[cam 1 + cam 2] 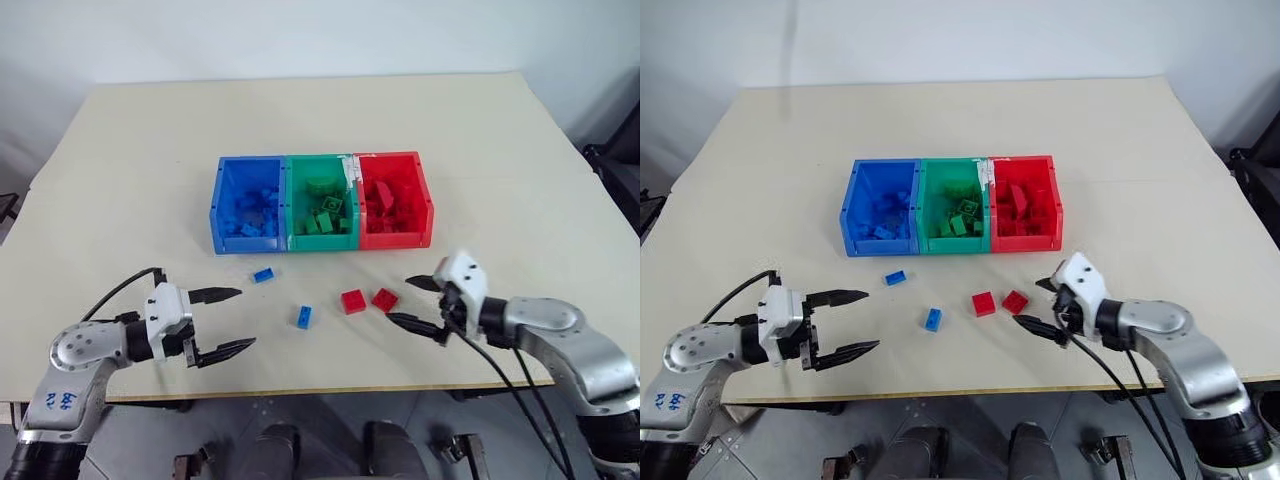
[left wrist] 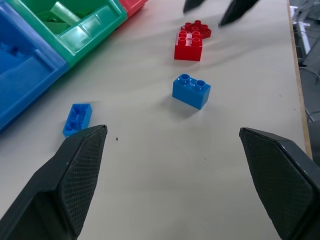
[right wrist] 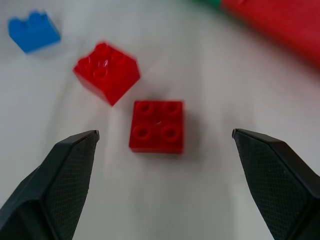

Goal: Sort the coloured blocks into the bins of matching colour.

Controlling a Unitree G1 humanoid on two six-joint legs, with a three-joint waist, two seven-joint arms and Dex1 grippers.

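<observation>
With both the right pincer [image 1: 422, 303] and the left pincer [image 1: 222, 320] spread and empty, the nearer red block [image 3: 157, 126] lies on the surface [image 1: 130, 180] just ahead of the right one, likely light, rigid and slick, best pinched across its flat sides.
</observation>
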